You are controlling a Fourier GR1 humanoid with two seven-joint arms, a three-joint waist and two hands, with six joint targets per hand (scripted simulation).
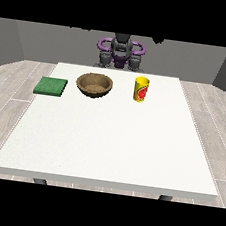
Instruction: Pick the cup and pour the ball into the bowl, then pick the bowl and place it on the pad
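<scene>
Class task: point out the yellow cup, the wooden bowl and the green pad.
yellow cup (pixel 141 90), front view, on its side wall.
wooden bowl (pixel 94 90), front view, on its outer wall.
green pad (pixel 51 86), front view, on its top face.

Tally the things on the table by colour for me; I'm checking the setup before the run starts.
Green: 1, the pad
Brown: 1, the bowl
Yellow with red: 1, the cup
Total: 3 things on the white table. No ball is visible from this view.

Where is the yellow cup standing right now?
In the front view the yellow cup stands upright right of centre on the table's far side, just right of the wooden bowl.
</scene>
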